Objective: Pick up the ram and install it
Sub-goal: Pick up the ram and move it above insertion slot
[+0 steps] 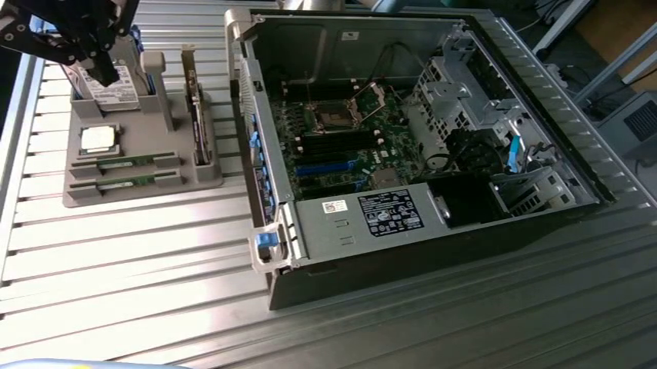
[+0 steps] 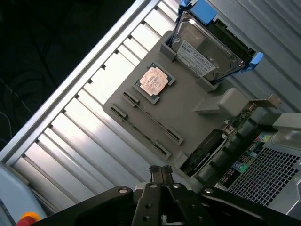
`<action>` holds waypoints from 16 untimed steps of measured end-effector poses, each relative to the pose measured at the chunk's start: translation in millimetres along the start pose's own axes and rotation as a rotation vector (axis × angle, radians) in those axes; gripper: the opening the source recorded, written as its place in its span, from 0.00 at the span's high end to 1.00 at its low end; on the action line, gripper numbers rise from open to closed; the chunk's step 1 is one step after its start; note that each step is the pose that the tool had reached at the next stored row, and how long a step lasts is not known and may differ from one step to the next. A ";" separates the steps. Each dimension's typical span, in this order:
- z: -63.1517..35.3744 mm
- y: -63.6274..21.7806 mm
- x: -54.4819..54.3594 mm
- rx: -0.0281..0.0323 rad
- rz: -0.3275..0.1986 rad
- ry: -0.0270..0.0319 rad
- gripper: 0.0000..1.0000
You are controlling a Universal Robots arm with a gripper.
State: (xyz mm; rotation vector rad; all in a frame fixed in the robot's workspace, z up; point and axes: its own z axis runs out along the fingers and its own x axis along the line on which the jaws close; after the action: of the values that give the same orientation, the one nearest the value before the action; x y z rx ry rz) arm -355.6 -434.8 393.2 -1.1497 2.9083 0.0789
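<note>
Gripper (image 1: 106, 75) (image 2: 161, 170): jaws closed together, fingertips meeting, nothing held. It hangs above the grey holder tray (image 1: 195, 181) (image 2: 188, 106), clear of every part on it. In the exterior view its tip stands over the hard-drive end of the tray.

Hard drive (image 1: 121, 84) (image 2: 207, 49): upright in its blue-edged carrier at the tray's end, and the nearest item to the gripper in the exterior view. No contact seen.

Processor chip (image 1: 98, 138) (image 2: 153, 81): square, seated flat in its recess, below the gripper and one step beyond the hard drive.

First ram stick (image 1: 125, 163) (image 2: 153, 117): lying in its tray slot just beyond the processor chip, seen from the gripper. Apart from the gripper, untouched.

Second ram stick (image 1: 125, 182) (image 2: 141, 132): in the parallel slot just beside the first, on the side away from the processor chip. Of the tray's flat-lying parts it is the farthest from the gripper. Both sticks sit level, green with dark chips, neither lifted.

Expansion card (image 1: 200, 115) (image 2: 207, 150): standing on edge in the tray, to the side of the gripper, between the ram slots and the computer case.

Computer case (image 1: 308, 231): open and lying on its side on the slatted metal table (image 1: 154, 261) (image 2: 94, 122), just beside the tray and well apart from the gripper. Motherboard (image 1: 339, 146) exposed inside.

Task status: neither ram stick picked up; both are in the tray.
</note>
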 end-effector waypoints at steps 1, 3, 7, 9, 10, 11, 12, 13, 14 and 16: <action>0.0 0.0 0.0 -0.0010 -0.034 0.0016 0.90; 0.0 0.0 0.0 -0.0021 -0.079 0.0038 0.90; 0.0 0.0 0.0 -0.0040 -0.156 0.0074 0.90; 0.0 0.0 0.0 -0.0052 -0.200 0.0095 0.90; 0.0 0.0 0.0 -0.0059 -0.228 0.0108 0.90; 0.0 0.0 0.0 -0.0069 -0.269 0.0127 0.90; 0.0 0.0 0.0 -0.0077 -0.301 0.0143 0.90; 0.0 0.0 0.0 -0.0082 -0.320 0.0152 0.90; 0.0 0.0 0.0 -0.0087 -0.340 0.0161 0.90; 0.0 0.0 0.0 -0.0096 -0.377 0.0178 0.90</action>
State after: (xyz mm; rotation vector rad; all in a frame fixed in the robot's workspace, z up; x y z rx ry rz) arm -355.6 -434.7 393.2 -1.6802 2.6505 0.0777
